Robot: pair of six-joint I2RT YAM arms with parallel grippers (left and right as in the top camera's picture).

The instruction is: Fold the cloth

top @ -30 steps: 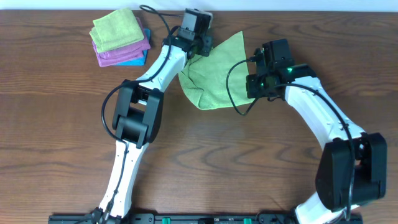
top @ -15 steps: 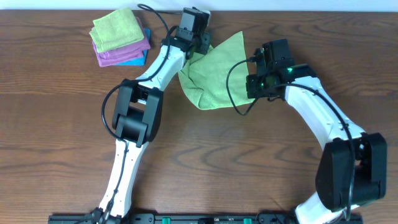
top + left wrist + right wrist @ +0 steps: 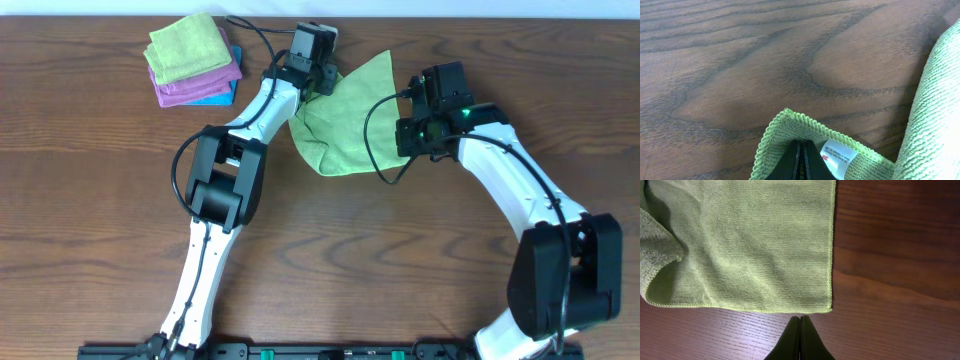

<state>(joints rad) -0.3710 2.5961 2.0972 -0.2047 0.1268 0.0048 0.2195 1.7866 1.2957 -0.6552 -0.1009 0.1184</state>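
Observation:
A light green cloth [image 3: 345,115] lies partly folded on the wooden table, between the two arms. My left gripper [image 3: 801,150] is shut on the cloth's corner [image 3: 790,125], next to its white label [image 3: 836,156], and holds it above the table near the far edge. In the overhead view the left gripper [image 3: 312,72] is at the cloth's upper left. My right gripper [image 3: 800,322] is shut and empty, just off the cloth's near edge [image 3: 765,255], not touching it. It sits at the cloth's right side in the overhead view [image 3: 412,135].
A stack of folded cloths [image 3: 192,60], green on purple on blue, sits at the back left of the table. Bare wood [image 3: 330,260] lies in front of the cloth. The table's far edge [image 3: 480,18] runs just behind the arms.
My left gripper has moved down slightly with the cloth corner in it. The right arm has not moved.

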